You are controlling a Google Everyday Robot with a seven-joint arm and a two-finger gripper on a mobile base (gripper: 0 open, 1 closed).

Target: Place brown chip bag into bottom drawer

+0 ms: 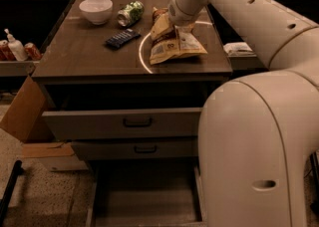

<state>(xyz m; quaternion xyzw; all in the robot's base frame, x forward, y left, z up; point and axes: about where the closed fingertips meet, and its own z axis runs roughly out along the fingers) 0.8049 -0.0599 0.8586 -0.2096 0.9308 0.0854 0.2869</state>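
Hand [167, 20] sits at top edge of brown chip bag [175, 48], on tabletop [79, 56] right of green can [130, 13], grip state cannot tell; pinch firmly before lifting toward open bottom drawer [144, 196] below can.

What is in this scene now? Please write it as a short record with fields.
brown chip bag: lying on the cabinet top, right of centre
gripper: at the bag's upper end, above the cabinet top
bottom drawer: pulled out, bag not in it
other things: white bowl, green can, dark packet, all left of the bag
task state: bag not yet in the drawer
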